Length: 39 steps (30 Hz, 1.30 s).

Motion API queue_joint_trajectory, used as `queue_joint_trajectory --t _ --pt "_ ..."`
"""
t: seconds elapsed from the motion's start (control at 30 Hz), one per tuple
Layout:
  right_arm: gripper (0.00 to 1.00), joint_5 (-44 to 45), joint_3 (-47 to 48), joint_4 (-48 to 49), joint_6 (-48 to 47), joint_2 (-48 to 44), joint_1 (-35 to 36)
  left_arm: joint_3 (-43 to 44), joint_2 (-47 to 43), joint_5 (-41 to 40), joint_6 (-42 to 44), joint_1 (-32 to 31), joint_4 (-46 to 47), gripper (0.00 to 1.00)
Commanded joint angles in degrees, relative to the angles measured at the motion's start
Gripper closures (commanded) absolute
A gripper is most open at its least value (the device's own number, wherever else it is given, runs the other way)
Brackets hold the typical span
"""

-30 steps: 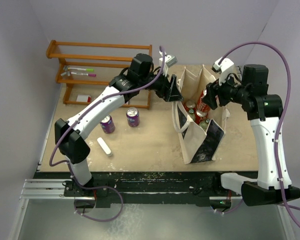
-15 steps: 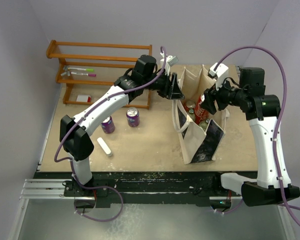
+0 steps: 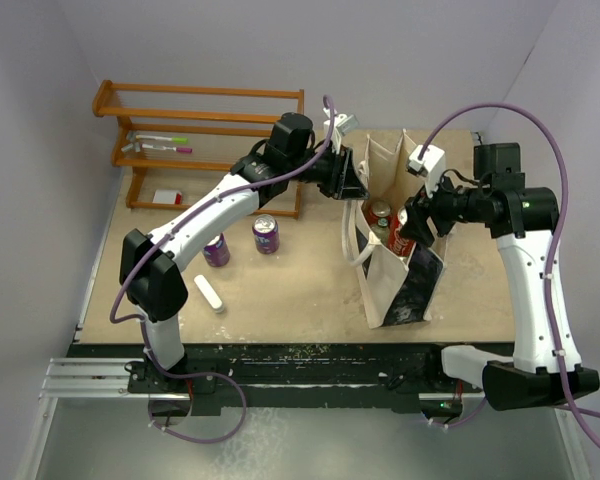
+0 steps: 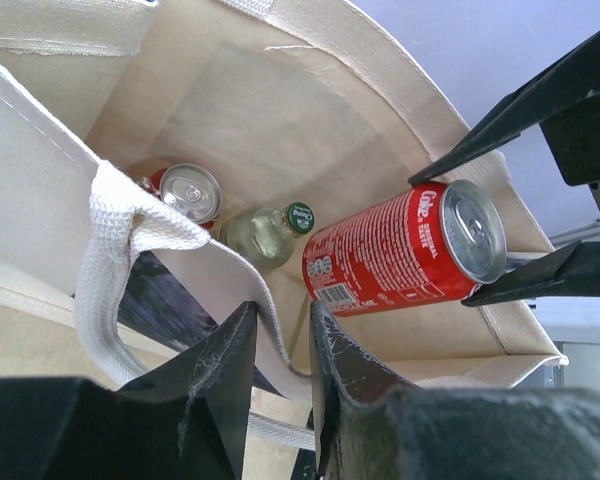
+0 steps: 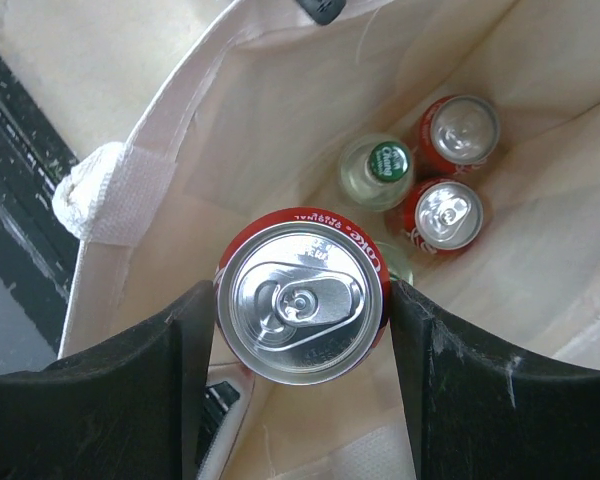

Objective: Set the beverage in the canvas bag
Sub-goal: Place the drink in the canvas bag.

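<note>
The left gripper (image 4: 283, 318) has its jaws nearly together. The small gap between them holds the upper edge of the canvas bag (image 3: 384, 288), but they do not yet pinch the cloth at the bag's left rim. One white woven handle (image 4: 105, 262) hangs down just beside this gripper.

The right gripper (image 5: 302, 292) has its jaws wide, and they clench a red can (image 5: 300, 312) between them, one finger (image 5: 130, 390) on each side of it. The can touches both fingers. In the left wrist view the same can is seen lying tilted, its silver top toward the right. It is above the open mouth of the bag, a little below the rim, and it does not rest on the bottom.

The bag stands upright on the table (image 3: 300, 290), toward the right side, with its dark printed picture facing the near edge.

Inside the bag I count two red cans (image 5: 461, 131) (image 5: 442, 216), both upright, and one clear bottle with a green cap (image 5: 381, 168) beside them. Something pale green shows under the held can, but I cannot tell what it is.

On the table, left of the bag and well apart from it, two purple cans (image 3: 216, 249) (image 3: 266, 234) stand near each other. Behind them is one wooden rack (image 3: 200, 92).
</note>
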Motion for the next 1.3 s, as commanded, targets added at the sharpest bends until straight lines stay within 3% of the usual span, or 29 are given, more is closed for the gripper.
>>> queue_joint_trajectory --t 0.0,0.27,0.5,0.73,1.1,1.27 --pt "1.00 -4.5 1.9 -2.7 -5.1 0.8 -0.3 -0.6 -0.7 1.1 1.8 -0.3 1.6 0.70" --pt "1.00 -7.1 0.6 -1.7 -4.0 4.0 0.6 -0.3 -0.7 3.1 2.9 -0.3 2.6 0.70" --pt "1.00 2.7 -2.2 7.4 6.6 3.2 9.1 -0.3 -0.4 5.0 2.6 -0.3 3.4 0.71" --pt "1.00 4.4 -3.9 10.9 8.2 3.1 9.9 -1.1 -0.5 5.1 1.7 -0.3 3.8 0.71" --pt "1.00 10.1 -7.6 10.9 4.3 3.9 9.9 -1.7 -1.5 5.5 1.1 -0.3 4.1 0.90" --pt "1.00 8.6 -9.7 9.5 2.9 3.1 9.9 -1.8 -1.5 5.4 1.3 -0.3 4.1 1.00"
